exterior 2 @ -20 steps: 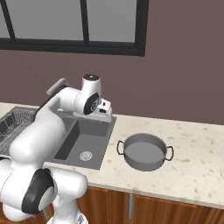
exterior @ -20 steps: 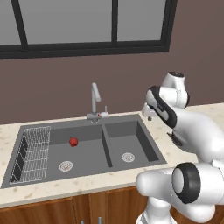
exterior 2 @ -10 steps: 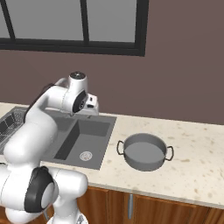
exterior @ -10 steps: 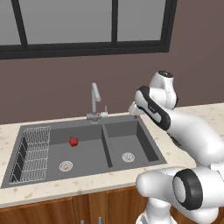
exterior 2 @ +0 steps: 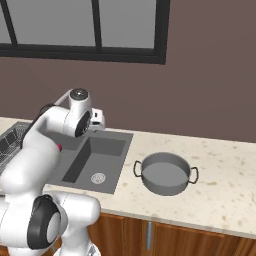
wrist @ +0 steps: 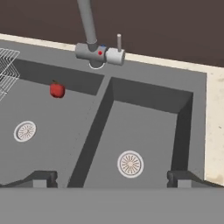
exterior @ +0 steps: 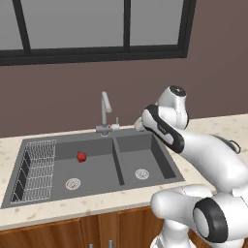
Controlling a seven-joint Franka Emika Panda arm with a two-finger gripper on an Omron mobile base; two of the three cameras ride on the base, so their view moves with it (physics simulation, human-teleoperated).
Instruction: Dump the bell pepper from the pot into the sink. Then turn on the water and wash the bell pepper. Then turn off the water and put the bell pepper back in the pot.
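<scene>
- Brown wall and a dark-framed window backed a speckled beige tabletop (exterior 2: 220,190), with wooden cabinet fronts below it.
- Set into the tabletop was the sink (exterior: 121,181), dark grey with two basins, a silver drain in each, a wire rack (exterior: 36,167) at the far left and a grey faucet (exterior: 104,110) behind the divider.
- The pepper (exterior: 81,156) lay in the left basin, near the back wall, between the rack and the divider; in the hand view it sat up and right of that basin's drain (wrist: 25,131).
- The right basin held nothing but its drain.
- The pot (exterior 2: 165,173) stood upright on the tabletop just right of the sink, and it looked empty.
- The end effector (wrist: 111,178) hung over the right basin with its fingertips (wrist: 43,178) spread wide and nothing between them, pointed toward the faucet and its small lever (wrist: 118,43).
- Handling judgement: the pepper was probably light, firm and smooth-skinned, and likely slick once wet, so it could roll or squirt out of a pinch.
- The best hold seemed to be across its widest middle, coming from above, with the fingers straddling it evenly.
- The pot looked stiff and heavier; its loop handles or rim were the likely places to grip.
</scene>
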